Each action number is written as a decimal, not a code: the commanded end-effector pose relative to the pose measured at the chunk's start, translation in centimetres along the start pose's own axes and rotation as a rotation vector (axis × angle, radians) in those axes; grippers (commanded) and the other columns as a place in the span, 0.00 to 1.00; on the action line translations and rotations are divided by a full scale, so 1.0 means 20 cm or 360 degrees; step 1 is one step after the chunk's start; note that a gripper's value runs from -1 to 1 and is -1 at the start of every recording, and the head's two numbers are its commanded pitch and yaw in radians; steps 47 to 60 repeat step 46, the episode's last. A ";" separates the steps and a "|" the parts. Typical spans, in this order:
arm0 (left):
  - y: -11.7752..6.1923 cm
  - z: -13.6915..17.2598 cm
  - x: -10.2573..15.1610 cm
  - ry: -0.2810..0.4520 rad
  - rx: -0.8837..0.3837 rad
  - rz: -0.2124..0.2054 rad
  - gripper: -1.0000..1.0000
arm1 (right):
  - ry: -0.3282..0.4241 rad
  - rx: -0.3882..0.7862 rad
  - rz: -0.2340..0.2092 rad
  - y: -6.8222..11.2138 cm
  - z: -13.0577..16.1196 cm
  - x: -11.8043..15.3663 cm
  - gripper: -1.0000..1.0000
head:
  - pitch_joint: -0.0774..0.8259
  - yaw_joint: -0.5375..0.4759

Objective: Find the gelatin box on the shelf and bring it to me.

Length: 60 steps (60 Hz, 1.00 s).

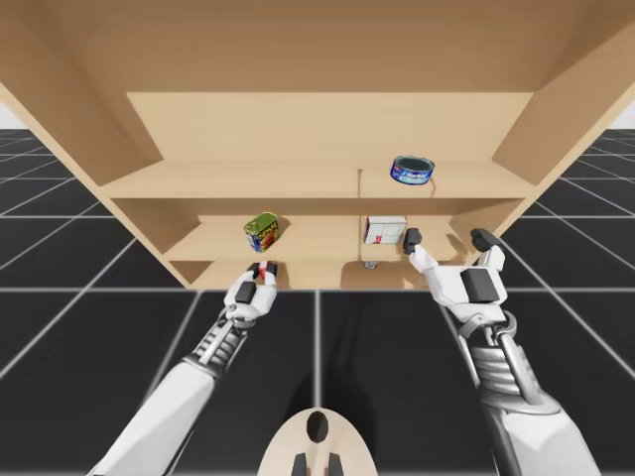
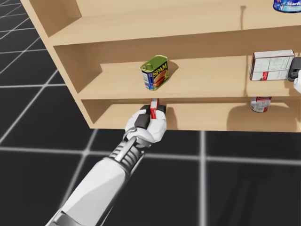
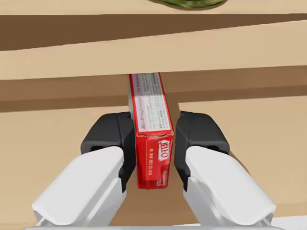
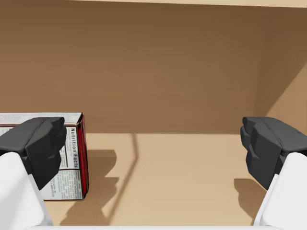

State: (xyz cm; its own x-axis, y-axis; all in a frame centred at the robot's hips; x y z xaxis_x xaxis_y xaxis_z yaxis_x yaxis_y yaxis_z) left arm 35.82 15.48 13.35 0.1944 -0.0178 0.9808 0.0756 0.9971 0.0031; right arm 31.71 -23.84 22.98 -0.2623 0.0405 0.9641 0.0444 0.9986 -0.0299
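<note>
Left wrist view shows the dark pads (image 3: pixel 112 136) of my left gripper (image 3: pixel 153 134) pressed against the two broad faces of the gelatin box (image 3: pixel 149 108), holding it on edge. It is a slim carton, red on its near end, with a pale printed panel along its upward narrow side. Its far end reaches under the front edge of the middle board of the wooden shelf (image 1: pixel 298 129). The gripper sits at the near lip of the lowest level's left bay, with dark gridded floor on the near side. Above it, a green and yellow rectangular tin (image 2: pixel 155 72) stands on the middle board, close to that board's front edge. To the right, my right gripper (image 4: pixel 153 143) has its fingers spread wide at the mouth of the middle level's right bay. A white and red box (image 4: pixel 67 158) stands ahead of and beside one finger, and bare board runs ahead to the back wall. A flat blue round can (image 1: pixel 412 170) lies on the top board, and a small red and white can (image 2: pixel 260 104) stands on the lowest. The boards are smooth, pale, matte wood.
</note>
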 end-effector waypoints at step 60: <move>-0.03 0.59 0.04 -0.0100 -0.0143 0.0013 1.00 | -0.0004 0.0008 -0.0036 0.01 0.01 0.00 0.00 | 0.76 0.76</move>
